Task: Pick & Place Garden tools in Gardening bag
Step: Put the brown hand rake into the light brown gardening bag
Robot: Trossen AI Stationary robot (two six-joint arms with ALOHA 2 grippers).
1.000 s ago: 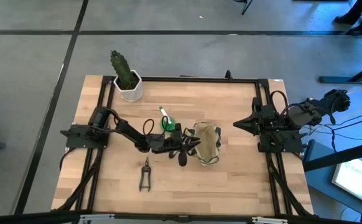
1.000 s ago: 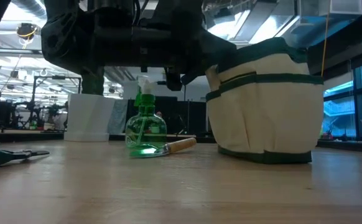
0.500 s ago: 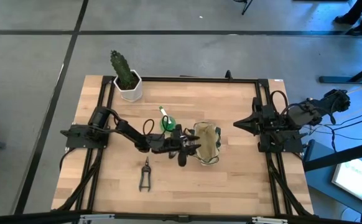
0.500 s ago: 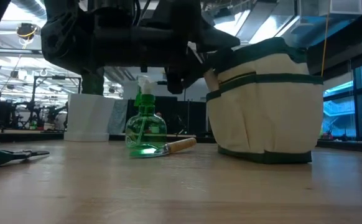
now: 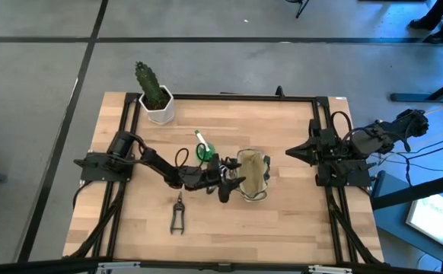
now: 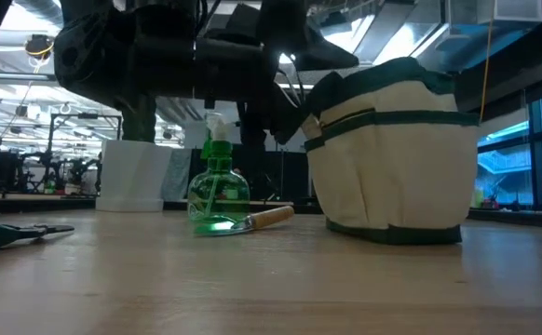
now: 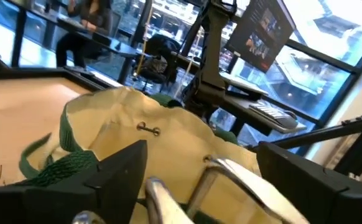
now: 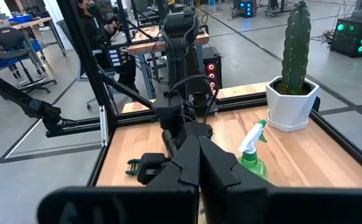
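1. At mid-bench, the left tool hangs right at the mouth of the gardening bag, fingers spread wide, nothing clamped between them.
2. From the left wrist view, the two dark fingers frame the bag's cream fabric, and a metal tool head sits between them, over the bag's opening; I cannot tell whether it's the rake or something else.
3. On the bench beside the bag: the green spray bottle stands upright, the wooden-handled trowel lies at its foot, and the pruning shears lie well apart, nearer the front edge.
4. Handling call: that bag is soft cloth, so it will sag or slide if nudged; aim for the open mouth, not the rim.
5. My guess is the bottle is light, round and slick plastic, so take it at the neck under the white nozzle. The trowel is stiff; grab the wooden handle. The shears are hard and flat, so pinch across the handles.
6. Pose check: the left arm stretches low and nearly flat from its base toward the bag, wrist level.
7. Over at its side of the bench, the right tool is clamped shut, parked and waiting.
8. The cactus sits in its white pot at the far corner, out of play.
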